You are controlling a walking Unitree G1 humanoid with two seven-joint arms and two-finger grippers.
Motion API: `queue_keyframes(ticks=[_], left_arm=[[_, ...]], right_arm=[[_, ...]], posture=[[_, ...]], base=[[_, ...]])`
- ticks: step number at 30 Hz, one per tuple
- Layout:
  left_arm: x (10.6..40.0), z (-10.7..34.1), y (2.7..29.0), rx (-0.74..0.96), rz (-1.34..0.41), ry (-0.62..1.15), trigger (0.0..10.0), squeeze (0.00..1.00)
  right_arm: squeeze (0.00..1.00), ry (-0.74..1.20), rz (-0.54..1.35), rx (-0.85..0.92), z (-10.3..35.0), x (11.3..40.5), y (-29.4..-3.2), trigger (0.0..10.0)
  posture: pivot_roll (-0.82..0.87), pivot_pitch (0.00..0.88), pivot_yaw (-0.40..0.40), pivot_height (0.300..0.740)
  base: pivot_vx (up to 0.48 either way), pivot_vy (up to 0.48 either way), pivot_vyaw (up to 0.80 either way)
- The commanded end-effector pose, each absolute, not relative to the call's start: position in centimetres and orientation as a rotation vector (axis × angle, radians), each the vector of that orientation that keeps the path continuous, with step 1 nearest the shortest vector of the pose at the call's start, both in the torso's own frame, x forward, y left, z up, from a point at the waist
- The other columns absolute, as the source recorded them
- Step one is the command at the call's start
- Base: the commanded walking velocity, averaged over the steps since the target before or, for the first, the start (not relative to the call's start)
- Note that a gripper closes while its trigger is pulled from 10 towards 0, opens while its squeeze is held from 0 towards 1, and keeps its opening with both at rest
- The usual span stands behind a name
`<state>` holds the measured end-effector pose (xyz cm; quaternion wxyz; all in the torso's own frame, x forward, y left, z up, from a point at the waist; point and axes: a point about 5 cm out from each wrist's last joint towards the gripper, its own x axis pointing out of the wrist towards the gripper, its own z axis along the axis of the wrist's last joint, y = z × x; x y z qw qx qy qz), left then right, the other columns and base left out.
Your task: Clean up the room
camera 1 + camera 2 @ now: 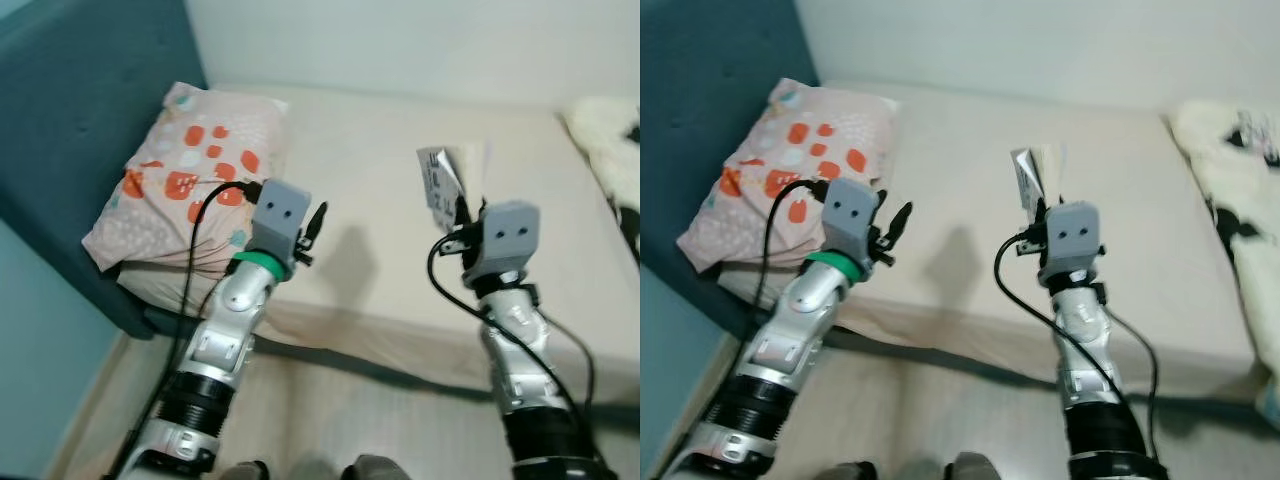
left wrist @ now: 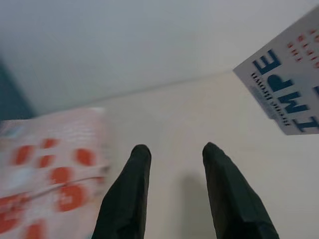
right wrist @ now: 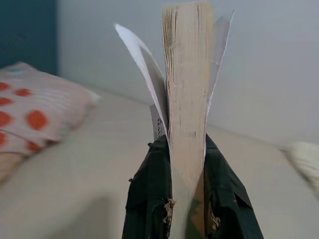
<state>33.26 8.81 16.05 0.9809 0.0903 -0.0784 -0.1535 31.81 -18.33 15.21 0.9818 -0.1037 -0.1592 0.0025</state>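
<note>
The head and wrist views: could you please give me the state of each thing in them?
book: upright, covers splayed, clamped in the right pincer.
left pincer: open, empty, above the bed.
pillow: lying against the headboard.
fluffy blanket: heaped at the bed's right end.

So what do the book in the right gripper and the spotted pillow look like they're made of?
The book, clamped in the right gripper, looks like a paperback: a block of yellowed, matte paper pages, with thin white covers that flare and curl away from it. The pillow looks like soft woven fabric, probably cotton, matte and creased, printed with orange spots on pale pink.
</note>
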Motion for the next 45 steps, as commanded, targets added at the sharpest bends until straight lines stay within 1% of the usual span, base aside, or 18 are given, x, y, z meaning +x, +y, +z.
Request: queue_keyframes(ticks=[1, 18, 25, 29, 33, 37, 38, 39, 41, 43, 44, 45], left_arm=[[33.1, 15.3, 8.3, 0.183, -0.319, -0.135, 10.0, 0.0], [33.2, 15.2, 8.4, 0.183, -0.315, -0.132, 10.0, 0.0], [33.2, 15.1, 8.4, 0.171, -0.315, -0.123, 10.0, 0.0], [33.0, 14.8, 8.3, 0.18, -0.333, -0.118, 10.0, 0.0], [32.8, 14.4, 8.2, 0.19, -0.347, -0.108, 10.0, 0.0], [32.7, 14.3, 8.3, 0.194, -0.35, -0.106, 10.0, 0.0], [32.6, 14.1, 8.3, 0.198, -0.352, -0.102, 10.0, 0.0], [32.5, 13.8, 8.3, 0.209, -0.359, -0.093, 10.0, 0.0], [32.5, 13.8, 8.3, 0.209, -0.359, -0.093, 10.0, 0.0], [32.3, 13.6, 8.2, 0.218, -0.365, -0.09, 10.0, 0.0], [32.3, 13.6, 8.2, 0.218, -0.365, -0.09, 10.0, 0.0], [32.2, 13.6, 8.2, 0.222, -0.37, -0.089, 10.0, 0.0]], right_arm=[[0.0, -0.343, -0.019, -0.194, 15.6, 31.6, -19.0, 10.0], [0.0, -0.342, -0.013, -0.201, 15.6, 31.6, -19.0, 10.0], [0.0, -0.335, -0.001, -0.199, 15.4, 31.5, -19.0, 10.0], [0.0, -0.282, 0.036, -0.143, 14.3, 31.4, -18.4, 10.0], [0.0, -0.25, 0.028, -0.084, 13.5, 31.4, -18.2, 10.0], [0.0, -0.244, 0.022, -0.064, 13.3, 31.3, -18.2, 10.0], [0.0, -0.245, 0.021, -0.039, 13.3, 31.3, -18.2, 10.0], [0.0, -0.25, 0.033, 0.07, 13.4, 31.4, -18.0, 10.0], [0.0, -0.25, 0.033, 0.07, 13.4, 31.4, -18.0, 10.0], [0.0, -0.246, 0.062, 0.175, 13.4, 31.5, -17.7, 10.0], [0.0, -0.246, 0.062, 0.175, 13.4, 31.5, -17.7, 10.0], [0.0, -0.212, 0.103, 0.263, 12.9, 31.5, -17.3, 10.0]], posture=[[-0.11, 0.009, 0.047, 0.72], [-0.11, 0.009, 0.048, 0.72], [-0.11, 0.007, 0.049, 0.72], [-0.11, 0.005, 0.051, 0.72], [-0.11, 0.007, 0.052, 0.72], [-0.11, 0.009, 0.053, 0.72], [-0.11, 0.012, 0.054, 0.72], [-0.11, 0.016, 0.056, 0.72], [-0.11, 0.016, 0.056, 0.72], [-0.1, 0.023, 0.057, 0.72], [-0.1, 0.023, 0.057, 0.72], [-0.09, 0.033, 0.06, 0.72]], base=[[0.48, 0.0, 0.0], [0.447, 0.0, 0.0], [0.0, 0.0, 0.0], [0.0, 0.0, 0.0], [0.0, 0.0, 0.0], [0.0, 0.0, 0.0], [0.0, 0.0, 0.0], [0.0, 0.0, 0.0], [0.0, 0.0, 0.0], [0.0, 0.0, 0.0], [0.0, 0.0, 0.0], [0.0, 0.0, 0.0]])
